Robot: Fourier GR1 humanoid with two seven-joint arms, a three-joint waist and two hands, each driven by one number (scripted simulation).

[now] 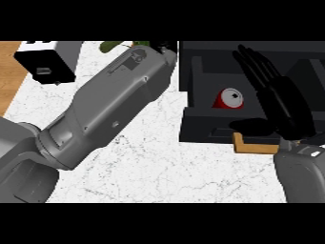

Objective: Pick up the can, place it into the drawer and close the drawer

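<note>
Head view. Red cylindrical can with a silver top (229, 99) lies inside the open black drawer (200, 76), near its front wall, partly hidden by that wall. Drawer is pulled out over the white speckled marble bench (157, 162); a tan wooden handle (253, 145) projects from its front face.

Right hand (284, 107), black, sits over the drawer's right half with fingers (256, 66) straight and extended toward the back of the drawer, holding nothing. Its thumb (253, 126) points left, just above the drawer front and the handle. Grey right forearm (309, 174) enters from the lower right.

Left forearm (112, 102), grey, runs diagonally from lower left up to the drawer's left rear corner. Left hand is mostly hidden beyond the forearm's end; cannot tell the state of its fingers.

A black box-shaped appliance with a white top (45, 64) stands at the upper left of the bench. Something green (116, 45) shows at the top edge.
</note>
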